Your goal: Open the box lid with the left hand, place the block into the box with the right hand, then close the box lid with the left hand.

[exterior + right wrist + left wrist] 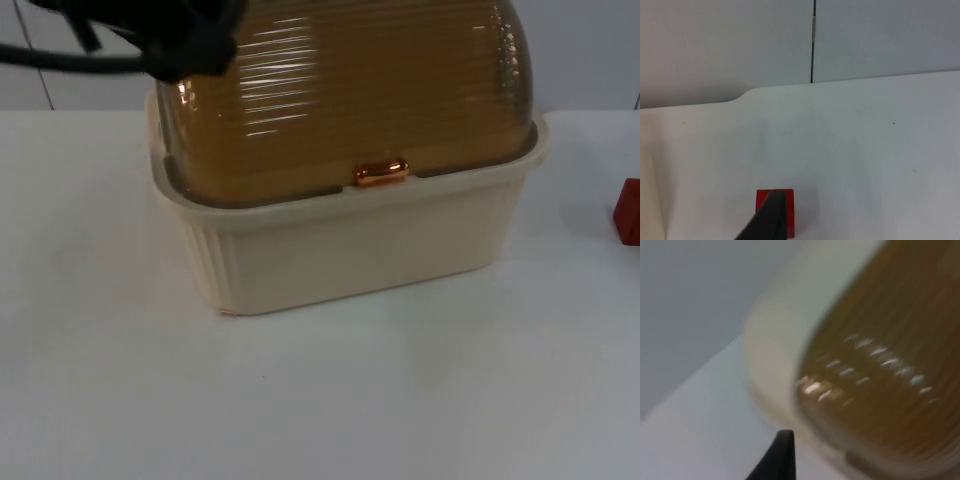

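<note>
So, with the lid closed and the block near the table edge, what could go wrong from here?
1. The amber lid is shut, and the left arm sits at its rear corner, away from the copper handle; pushing there may shift the cream box.
2. The red block lies far from the box, so carrying it may clip the lid.

Box: the cream ribbed plastic box (350, 250) stands on the white table top (320, 400), toward its far side before the grey partition wall (730, 45).
Lid: the amber translucent domed lid (340, 90) sits shut on the box, its small amber handle (381, 173) at the front rim.
Block: the red cube block (628, 212) lies on the table, well right of the box.
Left gripper: the left gripper (777, 460) is at the lid's rear left.
Right gripper: the right gripper (771, 220) hangs high over the table.
</note>
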